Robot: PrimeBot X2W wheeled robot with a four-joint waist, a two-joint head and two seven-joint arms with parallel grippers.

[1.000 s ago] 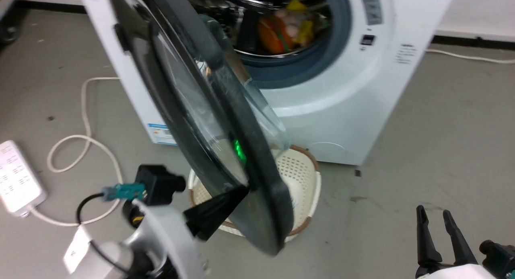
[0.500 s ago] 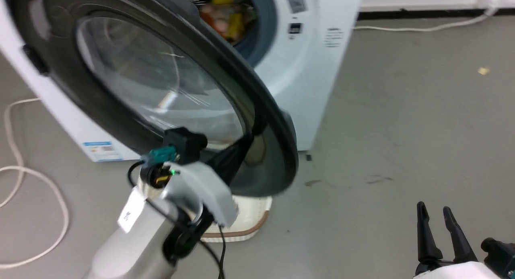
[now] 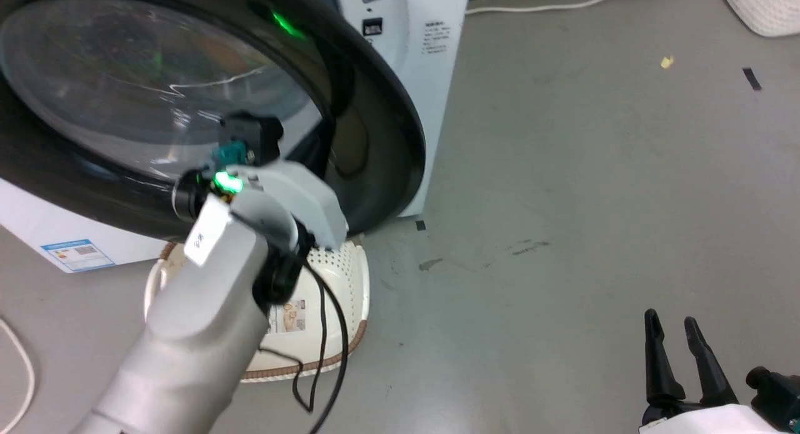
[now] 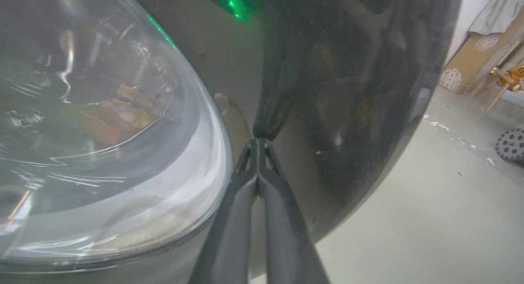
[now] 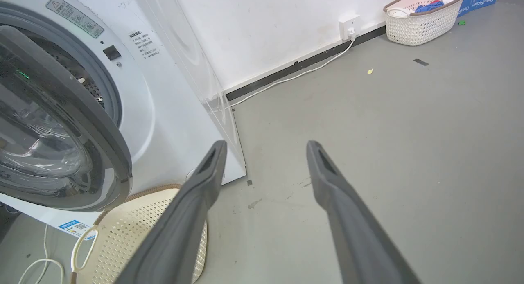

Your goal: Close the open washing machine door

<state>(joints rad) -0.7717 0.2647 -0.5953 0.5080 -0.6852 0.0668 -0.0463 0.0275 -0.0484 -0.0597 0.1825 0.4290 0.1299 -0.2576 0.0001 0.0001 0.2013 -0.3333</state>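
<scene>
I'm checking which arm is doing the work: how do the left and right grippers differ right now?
The left gripper is shut, while the right gripper is open, its fingers spread apart. The left gripper's tips rest against the dark rim of the washing machine door; the right gripper touches nothing and hangs over the grey floor. Both have two long dark fingers.
</scene>
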